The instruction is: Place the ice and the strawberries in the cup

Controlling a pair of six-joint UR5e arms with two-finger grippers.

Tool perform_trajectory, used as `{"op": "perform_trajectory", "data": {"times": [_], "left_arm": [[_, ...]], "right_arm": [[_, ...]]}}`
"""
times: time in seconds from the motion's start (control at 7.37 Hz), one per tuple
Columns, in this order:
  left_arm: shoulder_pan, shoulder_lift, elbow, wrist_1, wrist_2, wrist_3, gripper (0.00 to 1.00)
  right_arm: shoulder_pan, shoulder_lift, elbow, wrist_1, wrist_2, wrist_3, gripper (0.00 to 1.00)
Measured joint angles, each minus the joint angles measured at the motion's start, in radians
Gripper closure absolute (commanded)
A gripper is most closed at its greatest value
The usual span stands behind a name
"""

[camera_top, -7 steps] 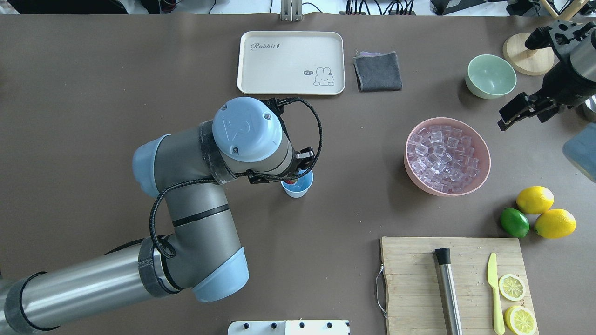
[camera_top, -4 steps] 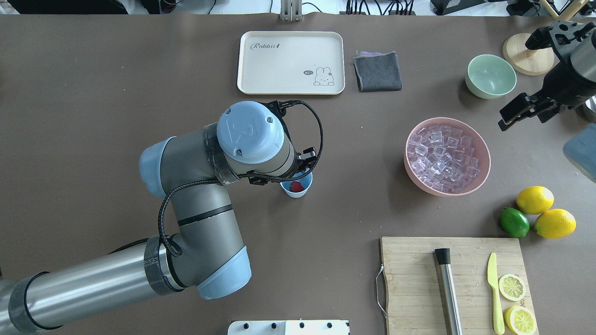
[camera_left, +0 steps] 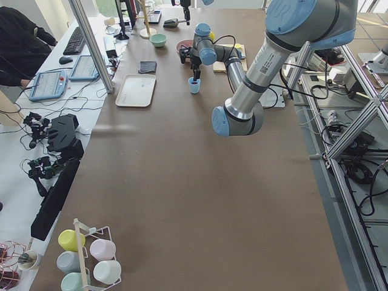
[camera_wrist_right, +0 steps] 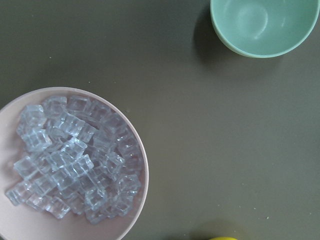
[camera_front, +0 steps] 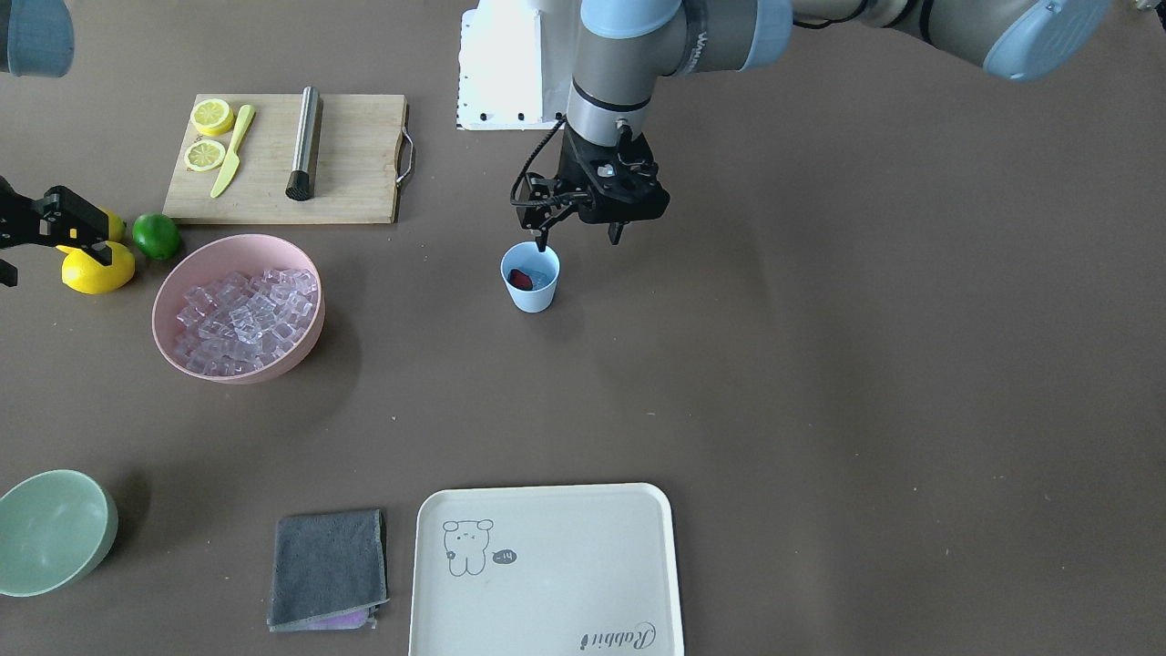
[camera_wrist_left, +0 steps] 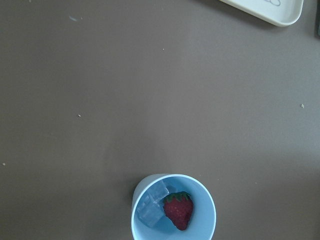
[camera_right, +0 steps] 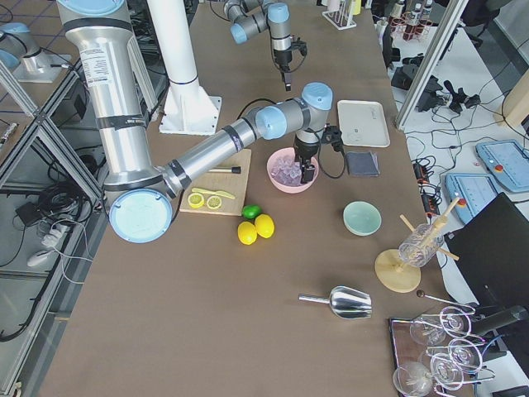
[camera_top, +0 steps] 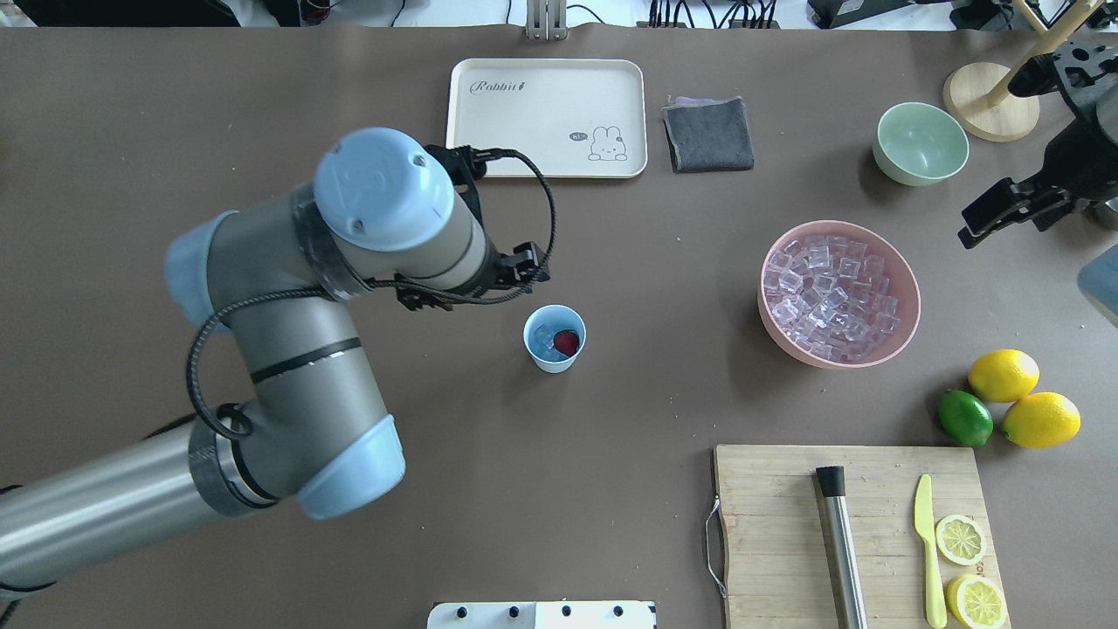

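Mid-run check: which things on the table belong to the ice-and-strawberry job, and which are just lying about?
Job: cup, strawberry and ice inside it, pink bowl of ice.
Lying about: tray, cloth, green bowl, lemons, lime, cutting board, knife.

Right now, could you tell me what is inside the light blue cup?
The cup holds one red strawberry with clear ice beside it. Whatever lies beneath them is covered, so I cannot tell if more ice is underneath.

Strawberry (camera_wrist_left: 178,210) and ice (camera_wrist_left: 152,207) sit in cup (camera_top: 553,365), mid-counter (camera_top: 175,105). Bowl (camera_top: 830,362) to robot's right, tray (camera_top: 541,114) beyond, cutting board (camera_top: 769,524) near-right.
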Motion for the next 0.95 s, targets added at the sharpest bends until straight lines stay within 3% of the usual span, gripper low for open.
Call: {"op": "perform_trajectory", "data": {"times": [0.41,0.68,0.95], "left_arm": [[-0.365,0.264,-0.086,0.059,-0.286,0.576,0.03],[-0.608,0.456,-0.076,0.063,-0.405,0.958,0.02],[-0.813,0.629,-0.051,0.073,-0.541,1.278,0.02]], "right_arm": [[0.147,-0.036,-0.125,0.001,-0.008,-0.271,0.0],[0.233,-0.033,-0.254,0.014,-0.008,-0.442,0.0],[0.294,-0.039,-0.303,0.02,-0.007,-0.495,0.0]]}}
